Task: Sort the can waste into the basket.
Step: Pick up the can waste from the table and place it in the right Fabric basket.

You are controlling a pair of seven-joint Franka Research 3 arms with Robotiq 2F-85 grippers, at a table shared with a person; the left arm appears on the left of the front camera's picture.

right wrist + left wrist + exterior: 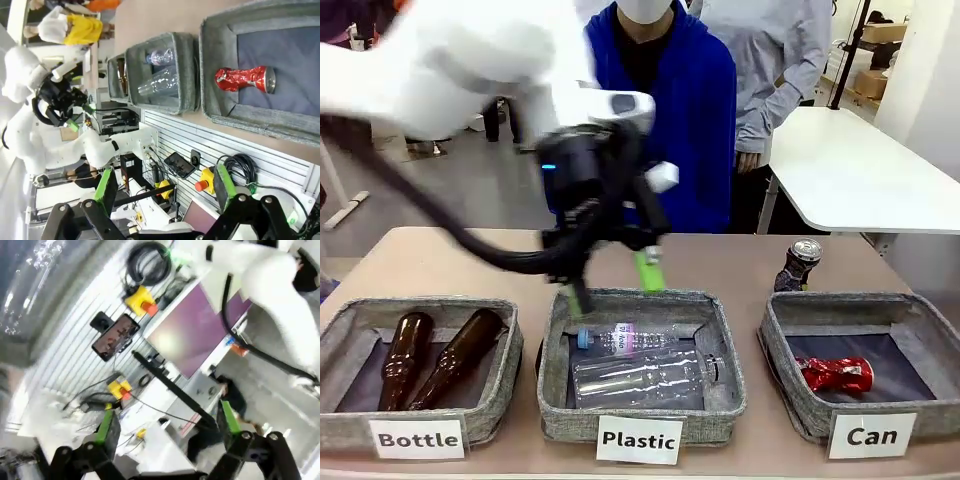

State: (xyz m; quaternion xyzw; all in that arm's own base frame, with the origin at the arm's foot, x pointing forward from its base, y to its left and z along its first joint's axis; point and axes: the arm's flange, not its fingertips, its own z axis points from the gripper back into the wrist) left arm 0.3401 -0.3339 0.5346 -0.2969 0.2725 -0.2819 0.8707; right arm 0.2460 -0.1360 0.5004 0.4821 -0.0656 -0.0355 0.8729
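Note:
A crushed red can (835, 374) lies inside the grey basket (808, 418) labelled "Can" at the right. A dark can with a silver top (799, 265) stands on the table just behind that basket's far left corner. My left gripper (613, 283) hangs blurred over the middle basket, open, nothing between its green pads. Its wrist view shows the left gripper (167, 422) open against the robot's base area. The right gripper (164, 186) is open and empty, raised to the right of the baskets, with the red can (245, 80) in the Can basket (216, 60) far beyond it.
The "Plastic" basket (552, 400) in the middle holds clear bottles (640, 375). The "Bottle" basket (505, 395) at left holds two brown glass bottles (455, 355). A person in blue (690, 120) stands at the far side. Bare tabletop runs behind the baskets.

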